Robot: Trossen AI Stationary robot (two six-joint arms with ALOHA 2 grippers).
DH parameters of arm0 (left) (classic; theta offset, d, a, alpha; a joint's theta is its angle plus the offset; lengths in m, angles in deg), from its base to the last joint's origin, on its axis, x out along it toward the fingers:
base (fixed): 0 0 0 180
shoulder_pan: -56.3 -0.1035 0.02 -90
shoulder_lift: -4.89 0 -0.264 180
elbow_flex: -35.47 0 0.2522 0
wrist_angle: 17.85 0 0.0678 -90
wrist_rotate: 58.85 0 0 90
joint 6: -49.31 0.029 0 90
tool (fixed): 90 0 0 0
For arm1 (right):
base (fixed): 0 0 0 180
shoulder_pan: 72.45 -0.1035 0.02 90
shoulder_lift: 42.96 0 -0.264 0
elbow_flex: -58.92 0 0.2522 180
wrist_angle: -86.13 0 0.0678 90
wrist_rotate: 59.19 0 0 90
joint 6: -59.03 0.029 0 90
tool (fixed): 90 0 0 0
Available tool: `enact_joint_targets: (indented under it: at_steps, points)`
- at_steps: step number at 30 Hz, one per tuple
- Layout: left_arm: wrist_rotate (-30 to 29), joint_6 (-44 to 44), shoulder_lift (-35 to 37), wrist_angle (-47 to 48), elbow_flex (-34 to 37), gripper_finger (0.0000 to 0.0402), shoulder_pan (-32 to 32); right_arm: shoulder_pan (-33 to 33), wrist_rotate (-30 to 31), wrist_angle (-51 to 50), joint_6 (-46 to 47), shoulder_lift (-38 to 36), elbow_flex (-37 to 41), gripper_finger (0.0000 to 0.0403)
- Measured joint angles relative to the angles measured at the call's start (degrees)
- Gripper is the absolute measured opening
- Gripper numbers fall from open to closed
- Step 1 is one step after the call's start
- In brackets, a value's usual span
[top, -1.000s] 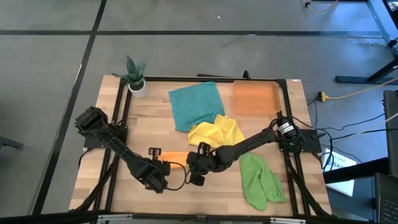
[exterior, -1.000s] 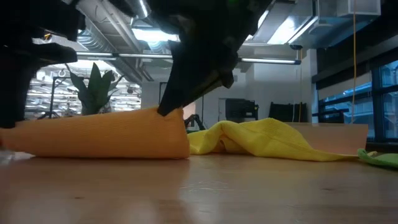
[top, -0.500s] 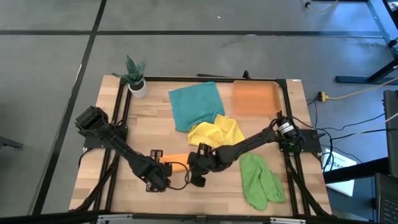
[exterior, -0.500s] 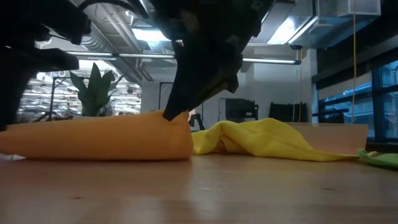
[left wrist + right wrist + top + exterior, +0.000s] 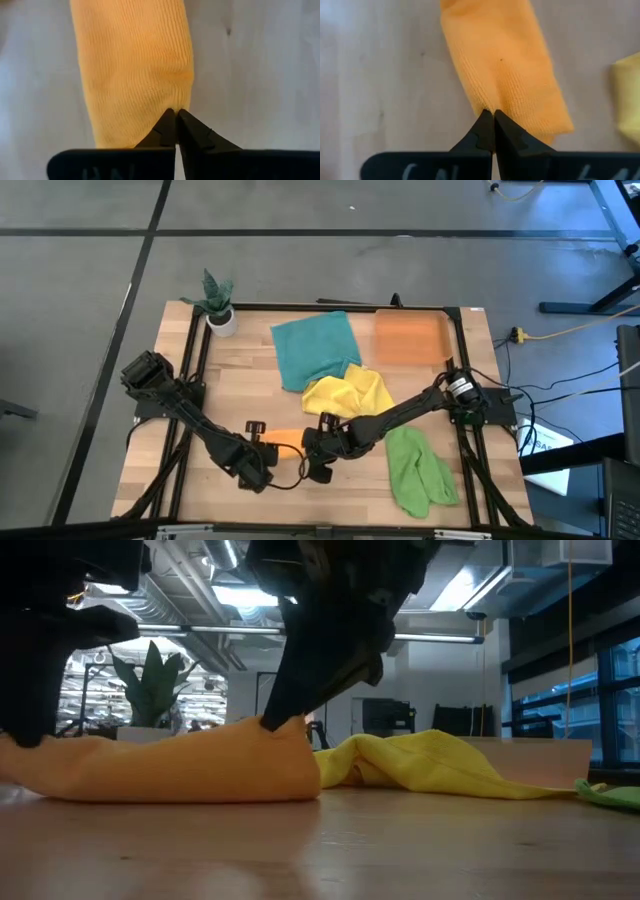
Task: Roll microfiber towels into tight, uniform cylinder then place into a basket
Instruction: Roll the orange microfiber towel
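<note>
An orange towel (image 5: pixel 285 442), rolled into a thick tube, lies on the wooden table near its front, left to right. My left gripper (image 5: pixel 176 113) is shut on its left end and my right gripper (image 5: pixel 493 114) on its right end, both slanting down. In the low view the roll (image 5: pixel 170 768) rests on its underside. Behind it lie a crumpled yellow towel (image 5: pixel 348 393), a flat teal towel (image 5: pixel 315 350) and, at the right front, a light green towel (image 5: pixel 418 470). The orange basket (image 5: pixel 410 338) stands at the far right. My left gripper pinches a small pucker of cloth (image 5: pixel 167 102) on top of the roll near its left end, between its two fingertips. The fingers slant down from the near side. That end (image 5: pixel 25 745) is drawn up a little while the roll stays on the table. My right gripper pinches the roll's top cloth (image 5: pixel 495 102) near its right end, between the fingertips only. The fingers (image 5: pixel 285 705) slant down from above. The cloth rises to a small peak (image 5: pixel 268 726) at them, and the roll's underside stays on the table.
A white pot with a green plant (image 5: pixel 218 305) stands at the far left corner. A black frame (image 5: pixel 195 360) runs around the tabletop. Bare wood (image 5: pixel 330 500) lies between the roll and the near edge.
The orange roll has come a little toward the near edge. It was an even tube and now lies lower along most of its length, with a small peak at my right fingertips. My left gripper has tipped slightly. Both grippers stayed shut.
</note>
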Motion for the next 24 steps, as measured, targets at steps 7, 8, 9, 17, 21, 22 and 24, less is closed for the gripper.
enact_joint_targets:
  at_steps: [7, 8, 9, 17, 21, 22, 24]
  points:
    - [-6.0, -2.3, 3.5, 2.8, 0.0, 0.0000, 0.4, 0.0, 7.6, -2.0, 1.6, -1.5, 0.0, 0.0003]
    - [-6.7, -3.1, 4.0, 3.3, 0.0, 0.0000, 0.4, 0.0, 7.7, -2.5, 2.1, -1.5, 0.0, 0.0003]
    - [-7.1, -3.8, 4.4, 4.0, 0.0, 0.0000, 0.4, 0.2, 7.7, -3.0, 2.9, -1.5, 0.0, 0.0003]
    - [-5.4, -9.2, 4.7, 6.6, 0.2, 0.0000, -2.3, 2.0, 10.1, -7.8, 7.8, -1.5, -0.1, 0.0003]
    - [-4.6, -9.2, 4.7, 7.5, 0.4, 0.0000, -4.2, 3.3, 8.4, -8.6, 8.8, -1.5, -0.1, 0.0003]
    - [-4.6, -9.2, 4.7, 7.6, 0.4, 0.0000, -4.7, 3.5, 8.4, -8.9, 8.8, -1.5, -0.1, 0.0003]
    - [-4.6, -9.2, 4.7, 7.7, 0.4, 0.0000, -5.8, 4.0, 8.4, -9.3, 8.8, -1.5, -0.1, 0.0003]
